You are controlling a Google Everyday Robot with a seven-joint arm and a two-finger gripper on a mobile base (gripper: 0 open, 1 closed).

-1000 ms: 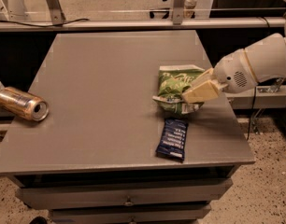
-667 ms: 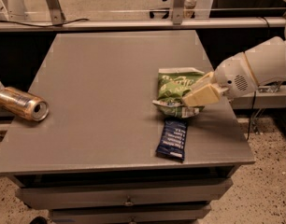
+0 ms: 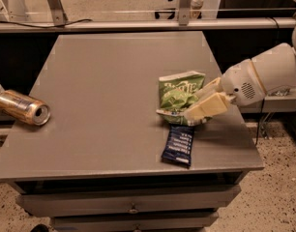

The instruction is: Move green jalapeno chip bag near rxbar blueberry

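Observation:
The green jalapeno chip bag lies on the grey table, right of centre. Its lower edge touches the top end of the rxbar blueberry, a dark navy bar lying near the table's front edge. My gripper reaches in from the right on a white arm, low over the bag's right lower corner. Its two cream fingers stand apart, one over the bag's right side and one along its lower edge. The bag rests on the table.
A gold metal can lies on its side at the table's left edge. A metal rail and frame legs run behind the table. Drawers sit under the tabletop. The table's right edge is just below my arm.
The bag has shifted a little left and toward the front, ending against the blue bar. My fingers, together on the bag before, now show a gap between them.

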